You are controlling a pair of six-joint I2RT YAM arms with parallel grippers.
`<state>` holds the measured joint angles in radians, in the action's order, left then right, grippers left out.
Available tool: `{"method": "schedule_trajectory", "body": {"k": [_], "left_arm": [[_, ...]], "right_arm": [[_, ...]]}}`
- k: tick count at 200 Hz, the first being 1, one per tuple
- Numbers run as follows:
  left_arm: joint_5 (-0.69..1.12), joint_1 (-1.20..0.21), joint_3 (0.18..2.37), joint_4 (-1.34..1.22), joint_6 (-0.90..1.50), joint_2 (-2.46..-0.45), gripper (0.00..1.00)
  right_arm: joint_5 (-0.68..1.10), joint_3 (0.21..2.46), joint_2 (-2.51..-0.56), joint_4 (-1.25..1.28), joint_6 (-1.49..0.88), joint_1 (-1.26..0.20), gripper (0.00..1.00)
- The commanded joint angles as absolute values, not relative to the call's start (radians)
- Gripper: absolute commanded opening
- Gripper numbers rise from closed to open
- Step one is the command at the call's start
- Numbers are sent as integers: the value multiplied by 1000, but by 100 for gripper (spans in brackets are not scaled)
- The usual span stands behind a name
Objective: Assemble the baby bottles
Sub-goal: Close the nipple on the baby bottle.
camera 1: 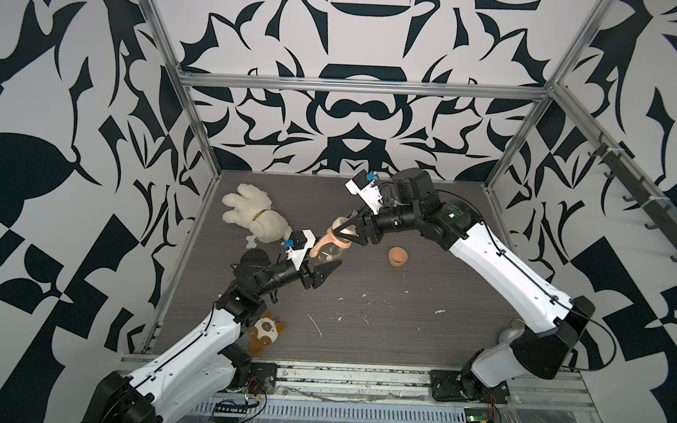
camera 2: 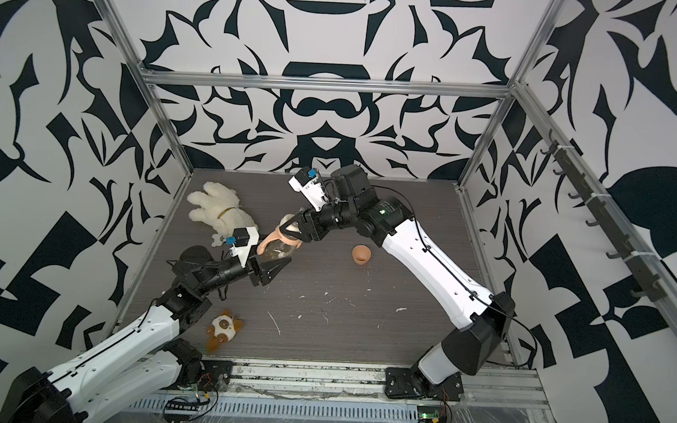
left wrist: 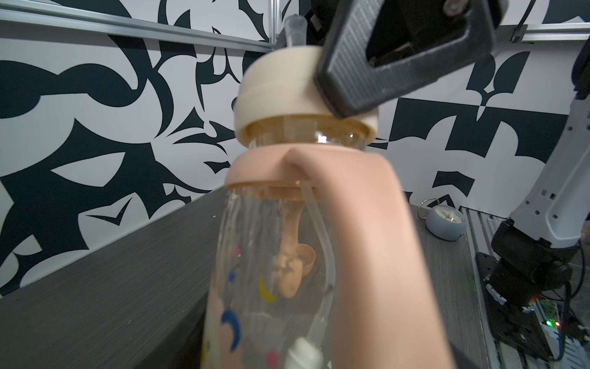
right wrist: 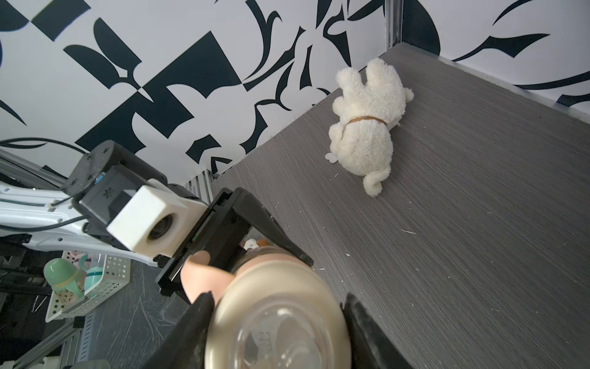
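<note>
**Bottle held by both grippers, far left of bench (camera 1: 402,323)**

Right gripper (right wrist: 277,319): fingers (right wrist: 360,319) closed on the cream collar (left wrist: 287,83). Left gripper (camera 1: 326,262): fingers (camera 1: 325,274) seemingly clamped round the clear bottle (left wrist: 261,255), which is tilted off the bench; contact and base are hidden. Handle ring (left wrist: 351,191) sits below the collar. Cap (camera 1: 398,256) lies apart on the bench.

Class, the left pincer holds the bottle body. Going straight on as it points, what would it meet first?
Probably the peach dome cap, on the table ahead of the left pincer; it might pass above it, since height is unclear.
</note>
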<state>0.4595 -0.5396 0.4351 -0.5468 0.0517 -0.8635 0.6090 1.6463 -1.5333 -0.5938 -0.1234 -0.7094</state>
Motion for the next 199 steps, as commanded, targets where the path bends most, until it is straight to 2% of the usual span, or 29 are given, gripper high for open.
{"method": "schedule_trajectory", "body": {"k": [1, 46, 135, 199], "left_arm": [[449, -538, 449, -619, 45, -845, 45], [416, -540, 469, -577, 21, -836, 44], [330, -569, 496, -532, -29, -850, 42], [36, -751, 553, -459, -246, -861, 38]], "right_arm": [[632, 1614, -1515, -547, -163, -719, 40], [512, 1605, -1531, -569, -181, -718, 40], [533, 1389, -1507, -270, -423, -730, 39], [443, 1332, -1498, -270, -502, -736, 38]]}}
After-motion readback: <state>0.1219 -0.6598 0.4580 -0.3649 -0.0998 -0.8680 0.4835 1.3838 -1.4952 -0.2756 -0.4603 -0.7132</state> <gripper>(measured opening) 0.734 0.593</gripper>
